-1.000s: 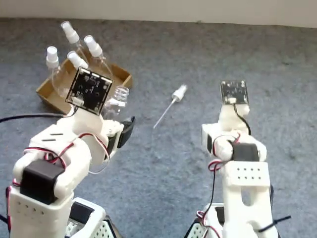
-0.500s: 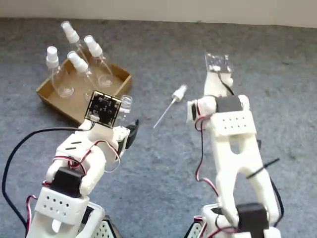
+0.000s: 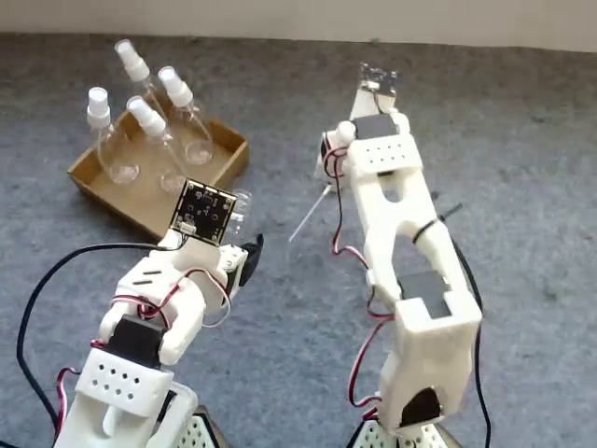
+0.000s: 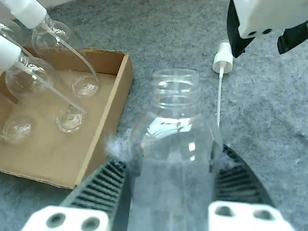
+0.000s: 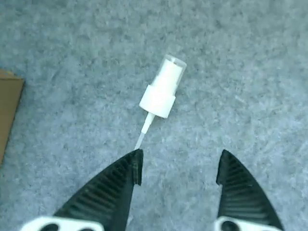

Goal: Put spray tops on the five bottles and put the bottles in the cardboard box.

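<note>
Grey short-pile carpet (image 3: 522,140) spread over the whole work surface, mottled light and dark. Pale strip of wall (image 3: 280,17) along the far edge, meeting the carpet in a straight line.

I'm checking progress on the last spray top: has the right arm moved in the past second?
Yes. It stretched forward, drawing level with the far end of the cardboard box; the right gripper, open, now sits over the loose spray top.

The high camera looks down over the carpet (image 3: 522,140) from behind me. My left wrist camera faces forward, close to the bottle (image 4: 173,159); my right one looks straight down at the spray top (image 5: 161,94), which both share.
</note>
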You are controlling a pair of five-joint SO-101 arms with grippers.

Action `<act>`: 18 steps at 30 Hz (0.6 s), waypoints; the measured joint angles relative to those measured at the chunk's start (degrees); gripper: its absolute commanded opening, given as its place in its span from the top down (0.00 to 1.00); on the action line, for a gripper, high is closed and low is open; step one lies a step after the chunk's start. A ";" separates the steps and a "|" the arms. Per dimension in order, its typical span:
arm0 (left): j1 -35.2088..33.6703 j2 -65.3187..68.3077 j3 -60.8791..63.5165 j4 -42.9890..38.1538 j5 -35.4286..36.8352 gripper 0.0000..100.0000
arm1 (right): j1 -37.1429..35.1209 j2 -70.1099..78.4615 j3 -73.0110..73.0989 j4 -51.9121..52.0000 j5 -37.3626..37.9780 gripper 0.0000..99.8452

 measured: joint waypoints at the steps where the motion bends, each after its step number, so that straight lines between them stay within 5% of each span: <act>1: 0.00 0.00 0.09 0.00 0.00 0.97 | 0.00 2.55 -2.11 0.00 -0.18 0.76; 18: -4.84 0.00 0.09 0.00 4.40 0.97 | -0.09 27.60 -29.27 0.00 -3.87 0.76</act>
